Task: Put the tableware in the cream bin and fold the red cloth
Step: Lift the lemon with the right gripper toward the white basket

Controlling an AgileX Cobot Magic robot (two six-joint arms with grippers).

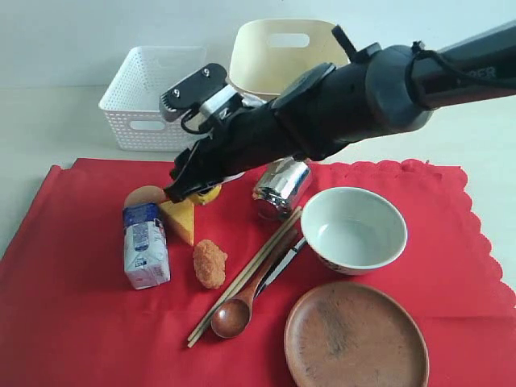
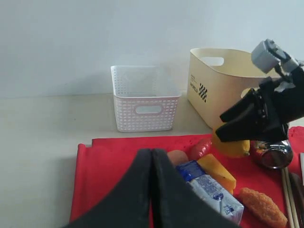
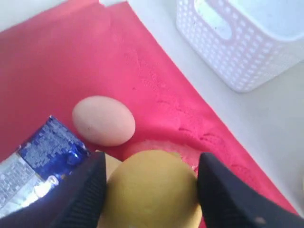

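one lemon [image 3: 151, 190] is gripped between my right jaws, back edge of the red cloth [image 3: 61, 61]; i'd keep hold, gently. left jaws shut, empty.

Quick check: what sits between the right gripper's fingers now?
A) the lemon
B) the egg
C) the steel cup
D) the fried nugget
A: in the right wrist view the yellow lemon fills the gap between the right gripper's gripping fingers, while the egg lies outside them.
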